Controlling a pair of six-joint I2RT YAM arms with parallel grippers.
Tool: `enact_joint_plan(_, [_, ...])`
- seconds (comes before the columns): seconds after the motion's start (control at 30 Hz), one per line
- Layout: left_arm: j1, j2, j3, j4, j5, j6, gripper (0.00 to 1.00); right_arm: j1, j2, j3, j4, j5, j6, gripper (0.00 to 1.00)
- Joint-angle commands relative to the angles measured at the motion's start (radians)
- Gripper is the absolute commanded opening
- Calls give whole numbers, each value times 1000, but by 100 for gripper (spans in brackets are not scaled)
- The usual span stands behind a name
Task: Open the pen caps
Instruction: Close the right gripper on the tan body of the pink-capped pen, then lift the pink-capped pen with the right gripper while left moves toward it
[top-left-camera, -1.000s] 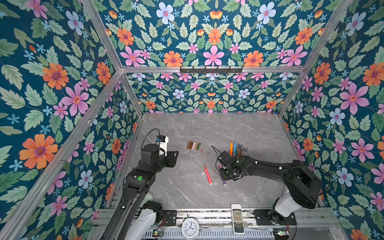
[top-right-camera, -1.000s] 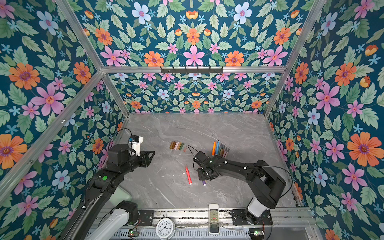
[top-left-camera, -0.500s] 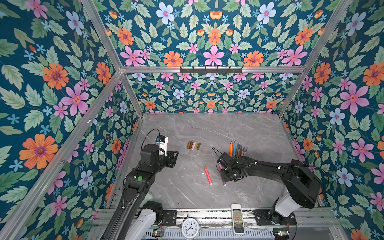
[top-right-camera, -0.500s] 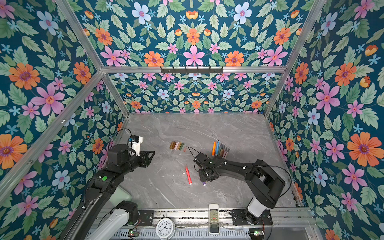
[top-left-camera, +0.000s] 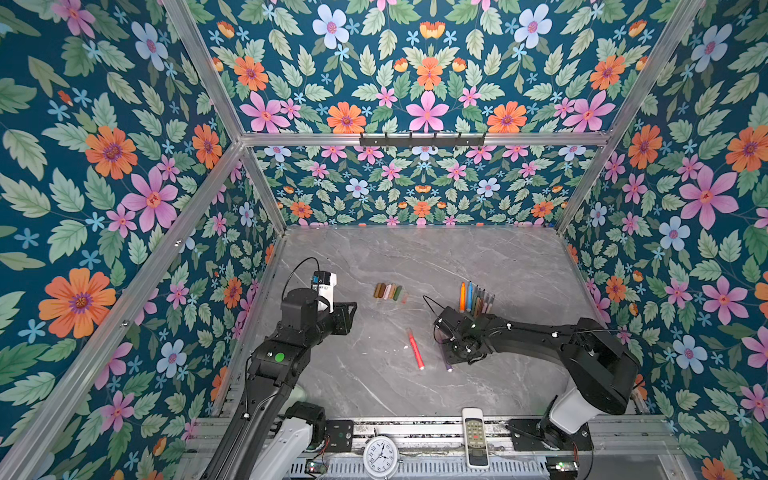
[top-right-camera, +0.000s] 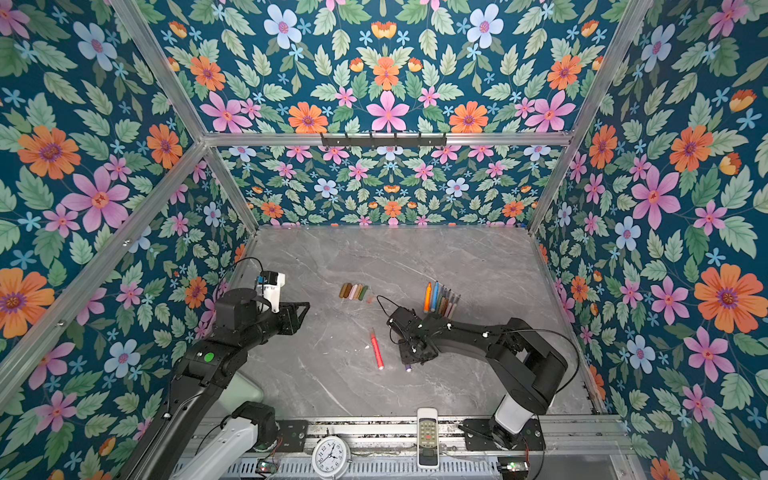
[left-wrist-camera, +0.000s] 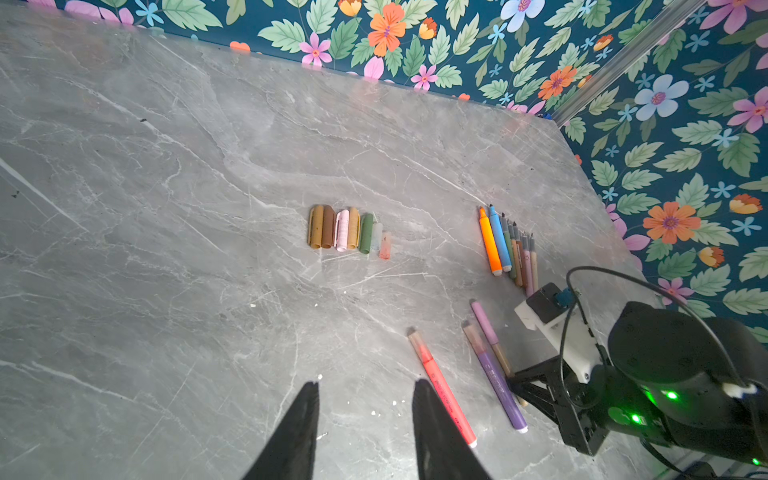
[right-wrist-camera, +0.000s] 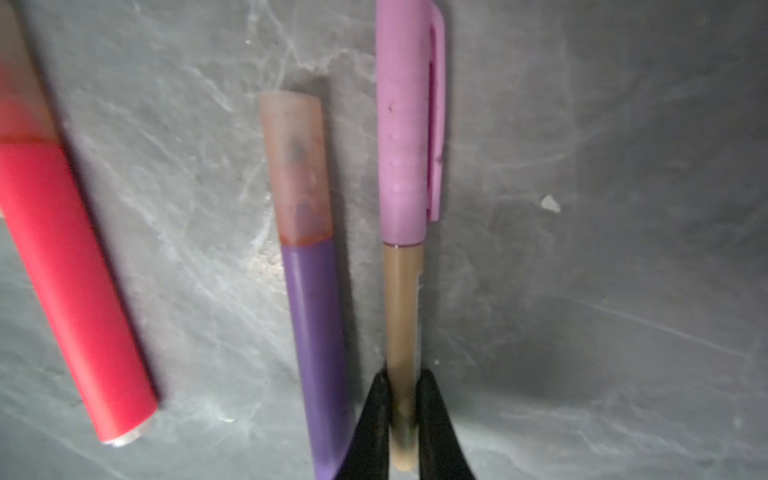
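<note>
My right gripper (right-wrist-camera: 404, 376) is shut on the tan barrel of a pen (right-wrist-camera: 402, 307) lying on the table, its pink cap (right-wrist-camera: 405, 124) still on. Beside it lie a purple pen (right-wrist-camera: 316, 316) with a translucent cap (right-wrist-camera: 295, 166) and a capped red pen (top-left-camera: 415, 348). In both top views this gripper (top-left-camera: 451, 353) is low over them. Several loose pen caps (top-left-camera: 390, 292) lie in a row mid-table, and several uncapped pens (top-left-camera: 476, 299) lie in a row to their right. My left gripper (left-wrist-camera: 365, 388) hangs open and empty above the table's left side.
A white remote control (top-left-camera: 475, 436) and a small clock (top-left-camera: 380, 457) rest on the front rail. Flowered walls close in the left, back and right sides of the grey marble table (top-left-camera: 415, 257).
The right gripper's jaws have closed onto the tan pen's barrel. The left arm has not moved.
</note>
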Motion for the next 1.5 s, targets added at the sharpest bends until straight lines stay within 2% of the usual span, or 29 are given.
enact_joint_plan(0.0, [2, 1, 0, 22, -3, -3, 40, 1, -36, -10, -36, 55, 22, 10])
enact_joint_plan(0.23, [1, 6, -1, 22, -3, -5, 40, 1, -90, -10, -79, 103, 15, 10])
enact_joint_plan(0.43, [1, 45, 25, 18, -8, -23, 38, 0, -136, -21, -21, 32, 38, 10])
enact_joint_plan(0.53, [1, 82, 25, 67, 73, -98, 37, 0, -186, -55, 40, -25, 56, 10])
enact_joint_plan(0.63, [-7, 108, -29, 214, 186, -216, 38, 1, -251, -92, 82, -62, 64, 11])
enact_joint_plan(0.7, [-27, 118, -82, 323, 216, -298, 39, 1, -297, -113, 86, -69, 65, 11])
enact_joint_plan(0.8, [-95, 144, -147, 459, 198, -388, 40, 1, -364, -149, 86, -72, 68, 11])
enact_joint_plan(0.93, [-260, 223, -178, 576, 99, -450, 41, 0, -441, -191, 82, -84, 70, 11])
enact_joint_plan(1.03, [-351, 308, -177, 655, 70, -488, 39, -1, -486, -213, 81, -91, 74, 11])
enact_joint_plan(1.2, [-455, 423, -132, 701, 28, -504, 38, -7, -557, -251, 122, -137, 109, 12])
enact_joint_plan(1.47, [-570, 550, -64, 737, -9, -518, 38, -82, -601, -309, 220, -292, 153, 12])
